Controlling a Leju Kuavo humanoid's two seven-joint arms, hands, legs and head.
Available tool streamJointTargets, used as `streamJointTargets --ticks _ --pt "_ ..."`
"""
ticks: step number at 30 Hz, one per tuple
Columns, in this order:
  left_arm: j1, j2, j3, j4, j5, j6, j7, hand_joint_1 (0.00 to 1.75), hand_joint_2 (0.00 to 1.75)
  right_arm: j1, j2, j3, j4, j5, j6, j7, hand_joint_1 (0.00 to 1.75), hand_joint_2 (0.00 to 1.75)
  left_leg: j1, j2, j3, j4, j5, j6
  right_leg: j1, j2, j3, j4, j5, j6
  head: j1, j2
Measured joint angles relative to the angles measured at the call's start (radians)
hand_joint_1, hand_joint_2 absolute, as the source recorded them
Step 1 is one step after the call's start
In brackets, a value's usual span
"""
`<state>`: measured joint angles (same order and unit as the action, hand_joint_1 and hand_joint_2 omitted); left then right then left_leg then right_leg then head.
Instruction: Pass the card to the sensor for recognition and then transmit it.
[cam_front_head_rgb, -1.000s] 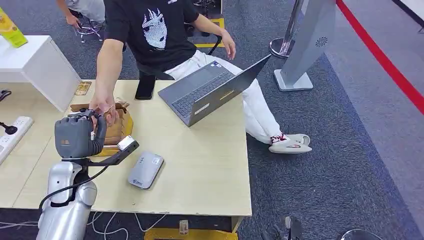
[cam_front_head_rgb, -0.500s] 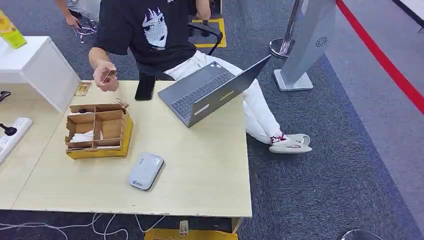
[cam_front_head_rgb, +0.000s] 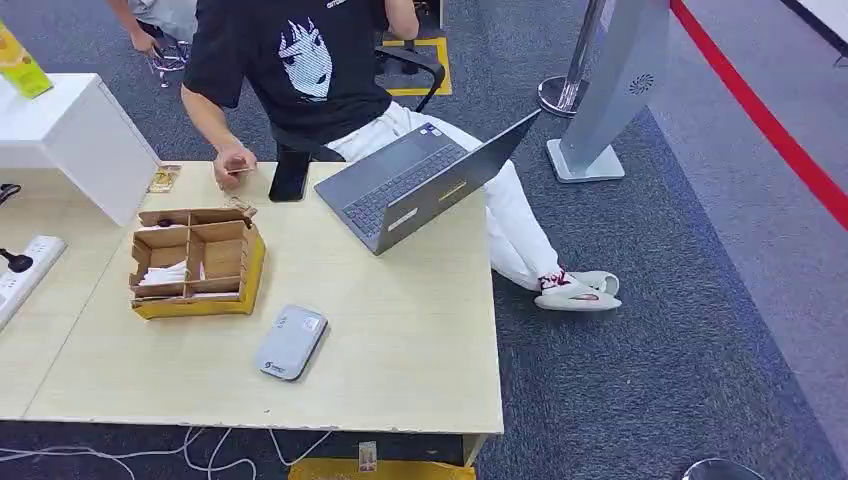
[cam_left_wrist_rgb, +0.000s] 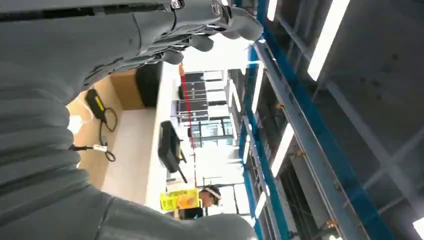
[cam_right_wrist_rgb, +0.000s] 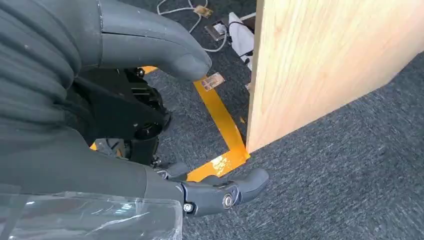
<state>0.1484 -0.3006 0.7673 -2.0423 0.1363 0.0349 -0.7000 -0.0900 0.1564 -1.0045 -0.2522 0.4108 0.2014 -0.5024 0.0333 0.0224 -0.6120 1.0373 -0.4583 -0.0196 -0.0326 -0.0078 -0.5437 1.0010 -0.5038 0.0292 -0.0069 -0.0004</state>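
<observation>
A person's hand (cam_front_head_rgb: 234, 165) holds the small card (cam_front_head_rgb: 241, 171) at the far edge of the wooden table (cam_front_head_rgb: 400, 340), beside a black phone (cam_front_head_rgb: 290, 172). The grey sensor (cam_front_head_rgb: 290, 341) lies flat near the table's front. My left hand (cam_left_wrist_rgb: 75, 100) points up towards the ceiling, with its fingers (cam_left_wrist_rgb: 220, 17) and thumb apart and nothing between them. My right hand (cam_right_wrist_rgb: 75, 115) hangs beside the table's side (cam_right_wrist_rgb: 325, 60) above the carpet, fingers spread, holding nothing.
A cardboard box (cam_front_head_rgb: 195, 262) with compartments stands left of the sensor. An open laptop (cam_front_head_rgb: 420, 185) sits at the table's back right. A second card (cam_front_head_rgb: 165, 178) lies at the back left, by a white cabinet (cam_front_head_rgb: 70, 135). A power strip (cam_front_head_rgb: 25, 265) lies on the adjoining table.
My left hand, raised over the box a second ago with the person's hand at it, has dropped out of the head view. The person drew the card back to the table's far edge.
</observation>
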Motion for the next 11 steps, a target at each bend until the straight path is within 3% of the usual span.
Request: streamJointTargets --ticks 2,5,8,11 --pt "-0.026 -0.003 0.076 0.082 0.045 -0.081 0.001 0.0 1.75 0.0 0.0 -0.006 0.0 0.002 0.002 0.0 0.0 1.75 0.0 0.0 0.0 0.0 0.0 0.0 0.0 0.0 0.0 0.0 0.0 0.0 -0.001 0.0" --pt "-0.089 -0.004 0.223 0.256 0.027 -0.198 0.001 0.0 1.75 0.0 0.0 -0.023 0.0 0.013 0.01 0.0 0.0 1.75 0.0 0.0 0.0 0.0 0.0 0.0 0.0 0.0 0.0 0.0 0.0 0.0 0.0 0.0" --pt "-0.156 0.021 0.359 0.511 0.027 -0.21 0.003 0.0 1.75 -0.001 0.0 -0.032 0.0 0.024 0.036 0.003 0.0 1.75 -0.001 0.0 0.0 0.0 0.0 0.0 0.0 0.001 0.0 0.0 0.0 0.0 -0.001 0.0" --pt "-0.193 0.097 0.443 0.829 0.041 -0.185 0.004 0.0 1.75 -0.002 0.0 -0.037 0.0 0.045 0.048 0.005 0.0 1.75 -0.001 0.0 0.0 0.0 0.0 0.0 -0.001 0.0 0.0 0.0 0.0 0.0 0.001 0.0"
